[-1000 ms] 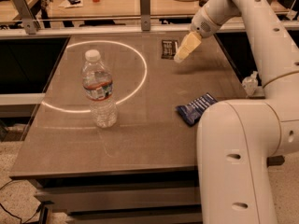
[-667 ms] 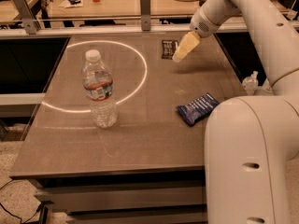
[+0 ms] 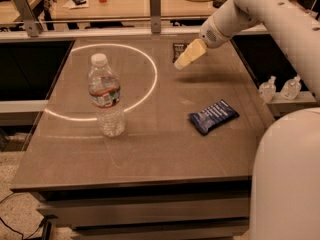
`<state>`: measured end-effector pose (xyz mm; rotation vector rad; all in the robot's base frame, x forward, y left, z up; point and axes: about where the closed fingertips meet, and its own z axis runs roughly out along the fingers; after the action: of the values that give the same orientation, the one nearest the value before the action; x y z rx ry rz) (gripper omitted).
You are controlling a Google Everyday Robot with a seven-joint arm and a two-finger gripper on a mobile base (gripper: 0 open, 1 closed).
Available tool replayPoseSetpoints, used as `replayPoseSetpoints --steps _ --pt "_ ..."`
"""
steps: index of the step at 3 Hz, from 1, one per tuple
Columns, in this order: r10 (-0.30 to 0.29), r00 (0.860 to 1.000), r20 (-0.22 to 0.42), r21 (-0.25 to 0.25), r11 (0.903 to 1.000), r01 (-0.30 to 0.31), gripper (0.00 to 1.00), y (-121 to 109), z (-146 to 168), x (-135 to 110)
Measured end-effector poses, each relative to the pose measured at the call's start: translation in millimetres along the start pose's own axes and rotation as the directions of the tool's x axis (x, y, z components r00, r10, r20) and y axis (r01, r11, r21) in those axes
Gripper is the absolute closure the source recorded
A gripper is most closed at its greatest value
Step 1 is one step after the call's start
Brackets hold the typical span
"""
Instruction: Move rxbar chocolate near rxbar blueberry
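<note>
The rxbar chocolate [image 3: 178, 49] is a small black wrapper lying flat at the far middle of the table, partly hidden behind my gripper. My gripper [image 3: 186, 57] hangs just over and in front of it, pointing down and to the left. The rxbar blueberry [image 3: 214, 116] is a dark-blue wrapper lying flat at the right middle of the table, well in front of the black bar and apart from my gripper.
A clear water bottle [image 3: 106, 96] stands upright on the left half of the brown table [image 3: 150, 154]. Two small bottles [image 3: 279, 88] stand on a ledge off the right edge. A bright light ring [image 3: 145, 91] lies on the tabletop. My arm's white body fills the lower right.
My gripper has moved a little left, closer over the black bar. The bars and the bottle have not moved.
</note>
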<state>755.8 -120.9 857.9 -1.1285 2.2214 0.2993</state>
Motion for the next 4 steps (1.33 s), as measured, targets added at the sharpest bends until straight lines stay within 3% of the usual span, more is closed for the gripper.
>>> replayPoseSetpoints --steps 1,2,3,4 --pt "0.131 0.991 0.013 -0.001 0.9914 -0.131 0.0 17 13 5" --pt "0.189 0.981 0.052 0.0 0.982 -0.189 0.0 24 24 2" --pt "0.199 0.974 0.105 0.015 0.9793 -0.202 0.0 23 30 -9" --pt "0.146 0.976 0.16 0.061 0.9856 -0.158 0.0 24 32 -25"
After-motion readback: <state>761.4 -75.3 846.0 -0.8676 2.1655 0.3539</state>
